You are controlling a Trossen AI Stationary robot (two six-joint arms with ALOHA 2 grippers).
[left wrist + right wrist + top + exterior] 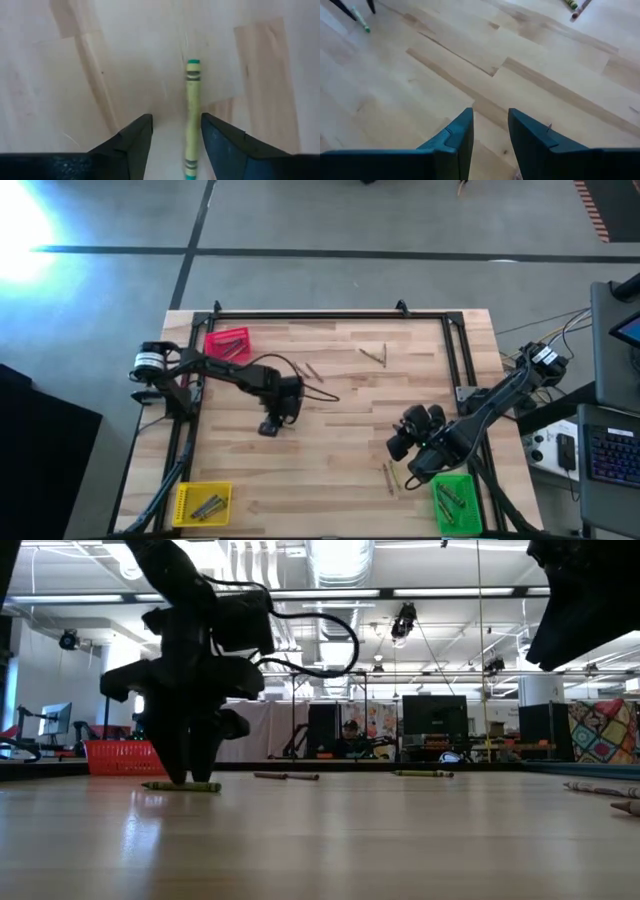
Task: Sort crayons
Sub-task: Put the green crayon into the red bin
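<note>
Nearest the front edge of the desk (330, 450) sit the yellow bin (203, 502) at the left corner and the green bin (455, 502) at the right, each with a few crayons lying in it. Two loose crayons (388, 477) lie on the wood just beside the green bin. The right gripper (490, 131) hangs above the boards close by them, its fingers a narrow gap apart and holding nothing.

Further in, left of the middle, the left gripper (176, 131) is down at the desk surface, pointing straight at it. A yellow-green crayon (191, 112) lies flat between its fingers, close against one of them; the fingers are spread on either side and are not pinching it. From table height, that same crayon pokes out on both sides of the fingertips.

Beyond, a couple of crayons (313, 370) lie near the left arm, another pair (374, 354) lies toward the back rail, and the red bin (228, 344) stands at the far left corner.
</note>
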